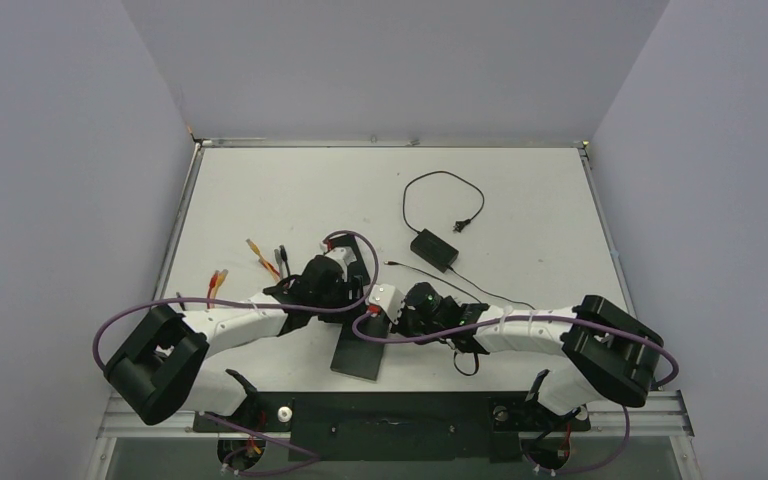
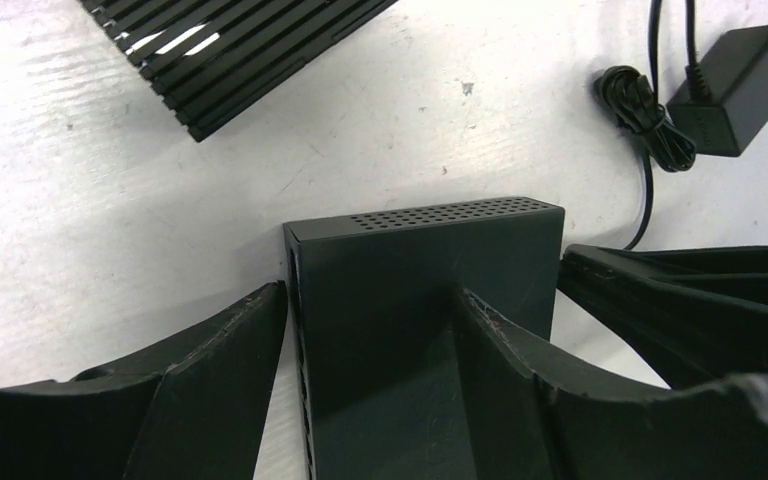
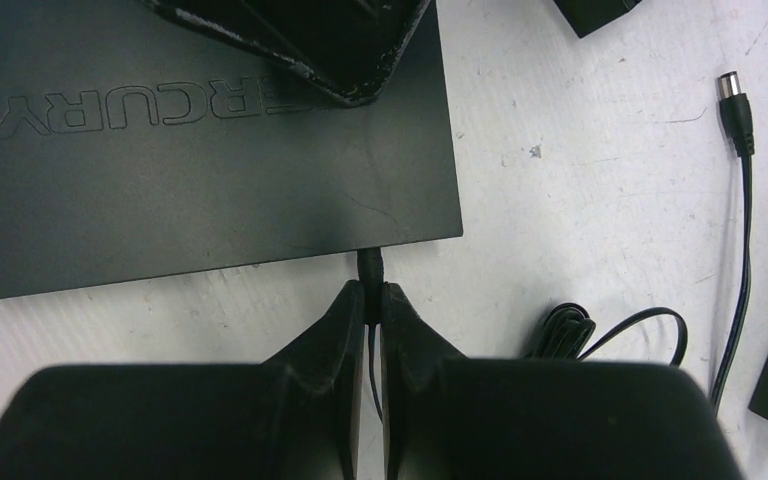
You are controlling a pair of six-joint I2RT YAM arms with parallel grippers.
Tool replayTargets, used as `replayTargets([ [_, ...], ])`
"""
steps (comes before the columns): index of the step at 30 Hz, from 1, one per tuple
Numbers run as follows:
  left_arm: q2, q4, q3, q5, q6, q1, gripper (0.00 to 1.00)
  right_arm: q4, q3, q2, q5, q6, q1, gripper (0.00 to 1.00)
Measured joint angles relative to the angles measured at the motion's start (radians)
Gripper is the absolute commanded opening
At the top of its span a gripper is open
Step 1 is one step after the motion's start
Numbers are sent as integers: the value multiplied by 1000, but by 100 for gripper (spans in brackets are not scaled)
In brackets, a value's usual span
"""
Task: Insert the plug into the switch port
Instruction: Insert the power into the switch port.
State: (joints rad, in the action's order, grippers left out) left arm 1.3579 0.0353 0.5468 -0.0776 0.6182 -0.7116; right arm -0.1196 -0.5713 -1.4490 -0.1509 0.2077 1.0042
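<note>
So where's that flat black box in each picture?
Top external: switch low centre.
Left wrist: switch centre, running off the bottom edge.
Right wrist: switch fills the upper left.
Shared landmark: the left gripper over the switch, also at the right wrist view's top edge.

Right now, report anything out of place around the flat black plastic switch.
A black barrel plug on a thin cable lies loose and unconnected on the scuffed white table, beside the flat black switch. Nothing else stands out.

Robotics lab cell: scuffed white table (image 1: 290, 190), plain walls (image 1: 390, 70) on 3 sides.
</note>
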Motion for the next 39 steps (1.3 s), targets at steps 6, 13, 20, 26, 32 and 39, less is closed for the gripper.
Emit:
replayTargets([
  [6,-26,119,30,70,33,-2,62,-18,12,5,0,-18,5,17],
  [13,-134,235,49,177,51,20,65,-33,23,68,35,-37,5,38],
  [20,-234,286,55,186,49,26,67,-4,43,225,135,-63,5,48],
  [26,-309,290,24,137,50,26,67,32,38,401,339,-143,-11,54],
  [32,-378,286,-54,80,56,26,67,141,8,432,514,-333,-79,59],
  [39,-388,250,-122,20,60,26,67,307,-32,384,550,-534,-114,58],
])
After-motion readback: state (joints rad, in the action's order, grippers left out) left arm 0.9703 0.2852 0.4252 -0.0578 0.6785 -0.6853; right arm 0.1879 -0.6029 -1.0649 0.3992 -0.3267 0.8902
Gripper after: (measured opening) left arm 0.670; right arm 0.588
